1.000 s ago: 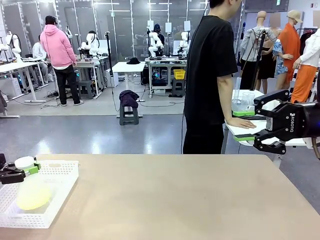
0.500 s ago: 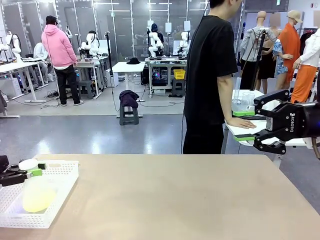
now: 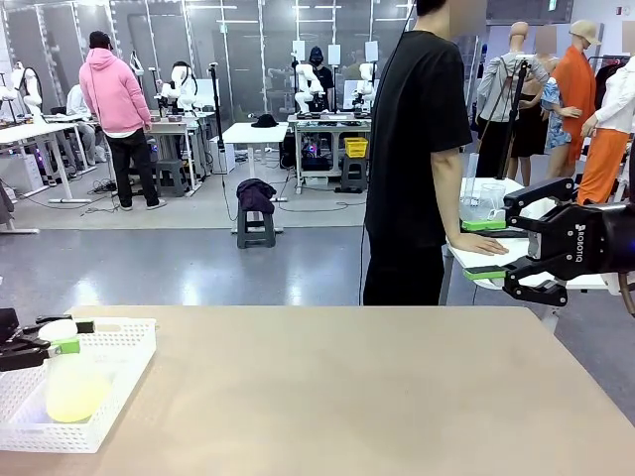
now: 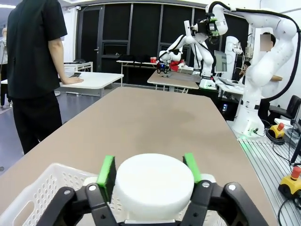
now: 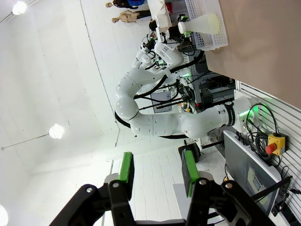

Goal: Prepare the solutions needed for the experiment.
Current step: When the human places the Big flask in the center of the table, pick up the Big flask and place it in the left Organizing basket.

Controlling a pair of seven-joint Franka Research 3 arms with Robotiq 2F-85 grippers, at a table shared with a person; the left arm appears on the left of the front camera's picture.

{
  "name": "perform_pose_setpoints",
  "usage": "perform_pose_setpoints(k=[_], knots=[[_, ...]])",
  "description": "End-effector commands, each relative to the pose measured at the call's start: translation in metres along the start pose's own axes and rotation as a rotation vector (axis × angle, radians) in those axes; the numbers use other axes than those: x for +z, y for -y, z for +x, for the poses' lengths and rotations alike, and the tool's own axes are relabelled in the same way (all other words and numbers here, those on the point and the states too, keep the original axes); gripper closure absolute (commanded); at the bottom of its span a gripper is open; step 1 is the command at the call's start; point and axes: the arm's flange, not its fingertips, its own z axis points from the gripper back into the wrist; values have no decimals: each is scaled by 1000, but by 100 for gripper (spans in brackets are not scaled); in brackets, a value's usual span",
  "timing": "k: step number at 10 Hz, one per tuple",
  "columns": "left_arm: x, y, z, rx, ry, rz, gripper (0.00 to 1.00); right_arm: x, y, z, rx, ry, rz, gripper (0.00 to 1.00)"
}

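A flask with a white cap (image 3: pixel 55 329) and a pale yellow-green body (image 3: pixel 75 393), which holds the solutions, stands in a white basket (image 3: pixel 124 359) at the table's near left corner. My left gripper (image 3: pixel 79 335) is open, its green pads on either side of the cap. In the left wrist view the white cap (image 4: pixel 154 186) fills the space between the pads of my left gripper (image 4: pixel 149 169). My right gripper (image 3: pixel 468 248) hangs open beyond the table's far right corner, empty. The right wrist view shows my right gripper (image 5: pixel 156 167) with nothing between its pads, and the flask (image 5: pixel 203 22) far off.
A person in black (image 3: pixel 417 149) stands at the far side, one hand (image 3: pixel 486 244) resting on a white side table behind my right gripper. The tan tabletop (image 3: pixel 347 397) stretches from the basket to the right edge. The basket (image 5: pixel 212 40) also appears in the right wrist view.
The left gripper's jaws have spread away from the white cap. The flask has shifted slightly right and settled lower in the basket. The right arm has not moved.
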Motion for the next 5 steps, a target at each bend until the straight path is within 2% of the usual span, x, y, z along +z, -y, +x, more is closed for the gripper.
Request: perform_pose_setpoints(k=[1,3,4,5], knots=[[4,5,4,-23,-34,17,0,0,-1,0,-10,4,6,47],[6,5,4,-4,-64,30,0,0,-1,0,-10,4,6,47],[5,0,2,-5,-12,16,0,0,-1,0,-10,4,6,47],[5,0,2,-5,-12,16,0,0,-1,0,-10,4,6,47]])
